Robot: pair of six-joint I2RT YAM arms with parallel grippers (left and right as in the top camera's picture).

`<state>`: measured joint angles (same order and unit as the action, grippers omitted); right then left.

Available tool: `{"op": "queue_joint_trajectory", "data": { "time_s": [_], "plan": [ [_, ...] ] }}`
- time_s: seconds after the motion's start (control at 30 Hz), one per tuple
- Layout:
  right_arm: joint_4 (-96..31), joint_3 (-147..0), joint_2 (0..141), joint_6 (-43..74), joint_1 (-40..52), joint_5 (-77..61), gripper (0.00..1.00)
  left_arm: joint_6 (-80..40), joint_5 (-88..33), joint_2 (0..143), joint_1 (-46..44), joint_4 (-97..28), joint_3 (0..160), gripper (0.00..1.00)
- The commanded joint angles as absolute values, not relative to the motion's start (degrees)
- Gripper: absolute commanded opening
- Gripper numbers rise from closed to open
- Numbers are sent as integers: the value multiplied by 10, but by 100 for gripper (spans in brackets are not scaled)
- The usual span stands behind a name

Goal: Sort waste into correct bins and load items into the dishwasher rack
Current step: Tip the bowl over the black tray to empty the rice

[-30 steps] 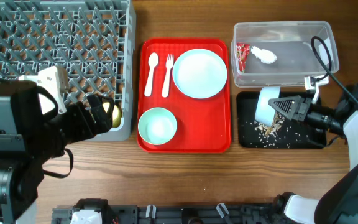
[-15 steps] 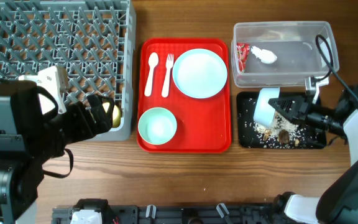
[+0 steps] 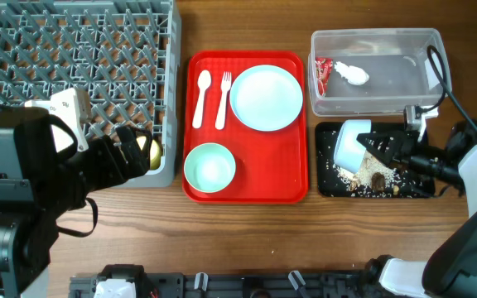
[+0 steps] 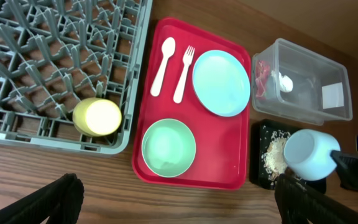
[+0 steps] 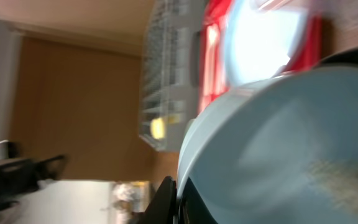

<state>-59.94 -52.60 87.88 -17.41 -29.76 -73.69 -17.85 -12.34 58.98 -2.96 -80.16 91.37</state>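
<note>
Two pieces of waste, the red wrapper (image 3: 322, 73) and the crumpled napkin (image 3: 354, 74), lie inside the clear tub (image 3: 387, 37) at the far right of the tabletop (image 3: 247, 240), so that part of the sorting looks done. The crumbs (image 3: 363, 175) are scattered on the black tray (image 3: 416, 186) just in front of the tub. The right tool (image 3: 376, 147) is clamped tight on the rim of the tipped bowl (image 3: 348, 145), holding it on its side over the left end of that tray. I judge the step in hand to be shaking out food scraps. The blurred right wrist view shows a faint beige patch inside the bowl, so whether it is fully emptied I cannot tell. Loading has barely begun: only the yellow-green cup (image 3: 148, 154) sits in the dishwasher rack (image 3: 73, 58), at its near right corner. The left tool (image 4: 178, 186) hovers beside that corner with its fingers spread as wide as they go and nothing between them. On the red serving tray (image 3: 255, 165), between the rack and the bins, wait the plate (image 3: 267, 98), the other bowl (image 3: 209, 167), the spoon (image 3: 202, 98) and the fork (image 3: 223, 99), each lying apart from the rest. By my reckoning the waste is nearly sorted, while five items, counting the tipped bowl, have yet to reach the rack.
</note>
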Motion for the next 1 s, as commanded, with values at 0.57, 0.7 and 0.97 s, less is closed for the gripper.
{"op": "queue_joint_trajectory", "data": {
  "time_s": [0.57,0.7,0.97],
  "plan": [
    [-606,-528,866,-178,-314,-777,4,-169,-133,589,-30,-801,918,100],
    [-634,-528,866,-254,-314,-863,4,-169,-133,589,-30,-801,918,100],
    [-619,-528,857,-286,-311,-797,4,-169,-133,589,-30,-801,918,100]
  ]
}}
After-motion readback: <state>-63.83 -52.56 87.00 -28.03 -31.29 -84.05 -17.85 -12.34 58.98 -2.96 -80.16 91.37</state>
